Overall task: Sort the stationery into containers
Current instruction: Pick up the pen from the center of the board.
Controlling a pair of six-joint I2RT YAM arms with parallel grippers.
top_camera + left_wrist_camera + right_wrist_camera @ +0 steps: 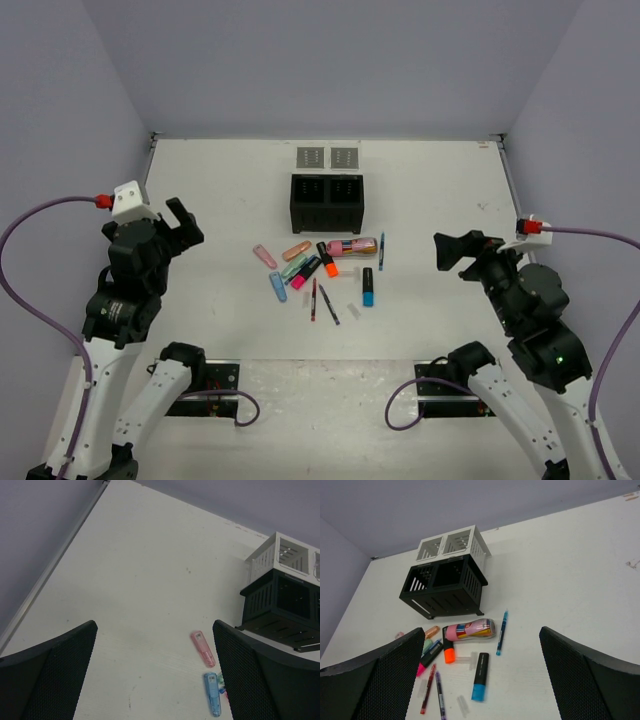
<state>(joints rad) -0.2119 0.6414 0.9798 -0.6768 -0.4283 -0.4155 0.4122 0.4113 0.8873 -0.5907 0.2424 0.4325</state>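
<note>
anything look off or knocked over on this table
Nothing looks damaged. The stationery lies in a loose jumble, pointing every way, on the table in front of the black box; the pink-gold tube lies on its side.

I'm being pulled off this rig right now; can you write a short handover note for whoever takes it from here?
Left gripper: open, empty, raised over the table, left side.
Right gripper: open, empty, raised at the right.
Stationery: all loose in one cluster in front of the black box; white box right behind it.
Done: nothing sorted; both boxes look empty.
Left: every item, highlighters, pens and pink-gold tube.
</note>
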